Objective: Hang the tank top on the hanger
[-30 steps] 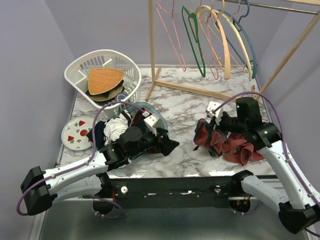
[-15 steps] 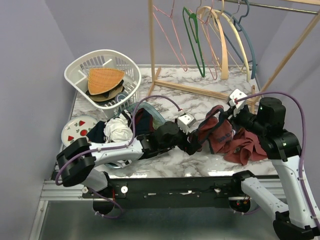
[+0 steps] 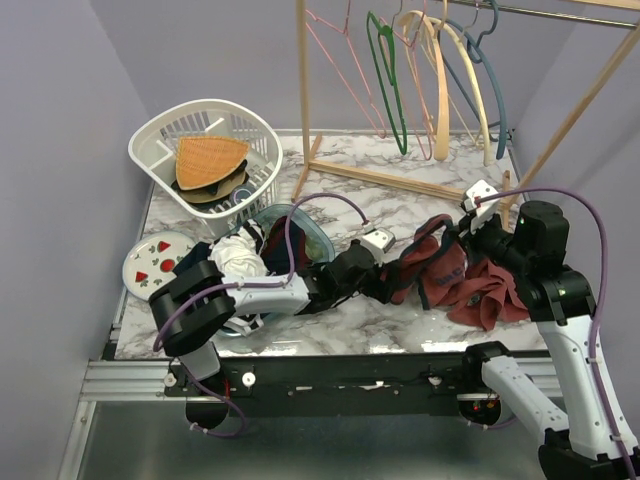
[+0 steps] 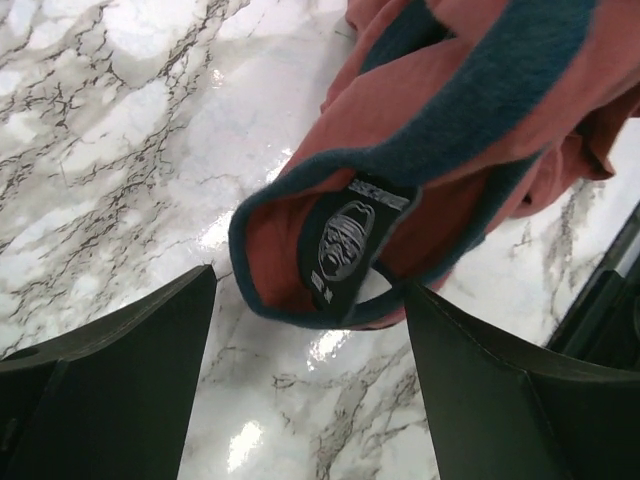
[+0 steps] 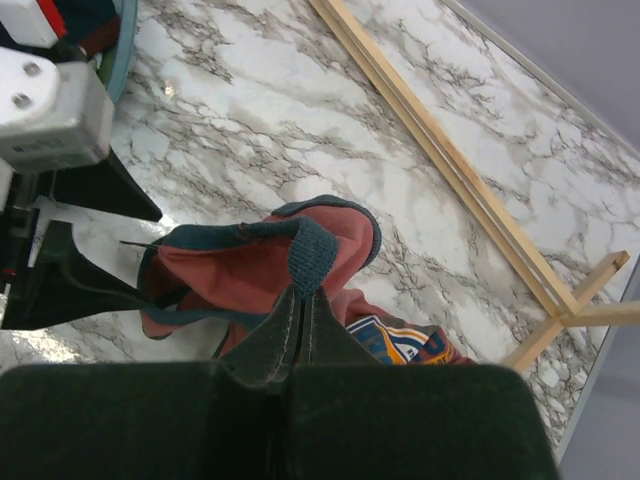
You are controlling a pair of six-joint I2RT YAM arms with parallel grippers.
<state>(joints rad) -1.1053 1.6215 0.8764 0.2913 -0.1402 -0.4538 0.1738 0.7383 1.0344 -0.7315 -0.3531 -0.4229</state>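
The maroon tank top [image 3: 455,280] lies bunched on the marble at the right, with its left part lifted. My right gripper [image 3: 470,238] is shut on a fold of the navy trim [image 5: 310,255] and holds it up, so the neck opening hangs open. My left gripper [image 3: 387,283] has reached in from the left and stands open. Its two fingers flank the navy-edged neckline and black label [image 4: 345,240] without touching the cloth. In the right wrist view the chest graphic [image 5: 395,340] shows beside the fingers. The slate-blue hanger [image 3: 499,95] hangs on the rack at the back right.
A wooden rack [image 3: 303,100] at the back carries pink, green [image 3: 390,90] and cream [image 3: 443,100] hangers. Its base rail [image 5: 440,150] crosses the table behind the tank top. A white basket [image 3: 205,150], a strawberry plate [image 3: 155,265] and a clothes pile [image 3: 240,255] sit at the left.
My left arm moved a little right and down to the tank top. My right gripper moved right and lifted the trim, opening the neckline.
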